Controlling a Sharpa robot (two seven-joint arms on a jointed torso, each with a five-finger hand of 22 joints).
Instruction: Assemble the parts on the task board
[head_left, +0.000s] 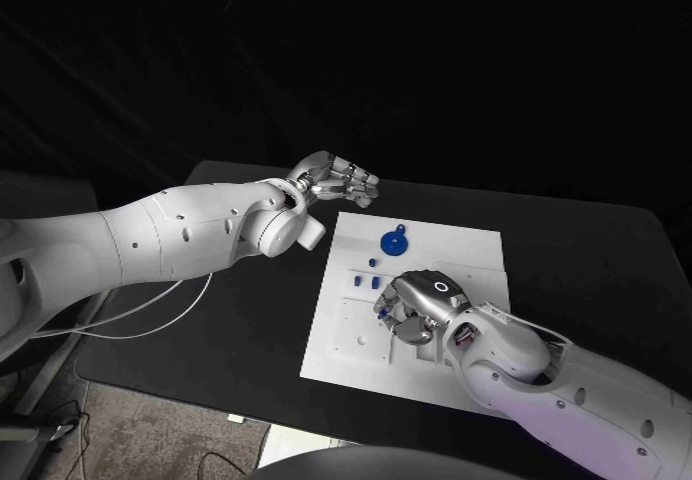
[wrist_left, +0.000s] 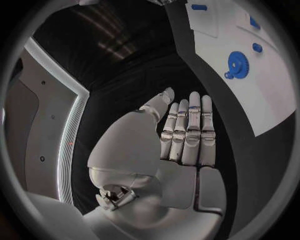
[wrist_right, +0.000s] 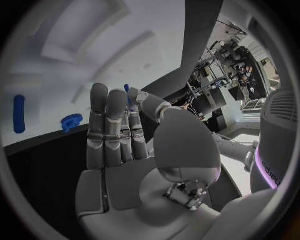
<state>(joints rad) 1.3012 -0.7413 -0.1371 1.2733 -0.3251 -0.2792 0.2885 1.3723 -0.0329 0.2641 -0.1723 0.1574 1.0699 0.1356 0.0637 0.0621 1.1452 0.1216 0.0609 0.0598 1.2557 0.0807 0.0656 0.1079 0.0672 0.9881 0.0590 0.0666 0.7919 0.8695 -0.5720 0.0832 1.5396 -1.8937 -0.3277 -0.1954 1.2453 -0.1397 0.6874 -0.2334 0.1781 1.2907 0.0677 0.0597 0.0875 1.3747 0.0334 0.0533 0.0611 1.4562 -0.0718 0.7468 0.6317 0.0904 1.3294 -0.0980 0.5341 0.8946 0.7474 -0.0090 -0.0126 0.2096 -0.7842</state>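
The right hand (head_left: 420, 300) is lowered over the board (head_left: 476, 250), hiding the parts under it; a small blue part (wrist_right: 127, 90) seems pinched at its fingertips. The left hand (head_left: 336, 181), fingers partly curled, nothing held, is kept off the board's far corner, near the gear (head_left: 395, 241)

Robot body: two white arms, silver hands.
Left arm (head_left: 173, 235) and right arm (head_left: 577, 385) have smooth white shells with small dark screw holes; each hand (wrist_left: 187, 135) has segmented silver fingers (wrist_right: 106, 130); white cables trail below the left arm.
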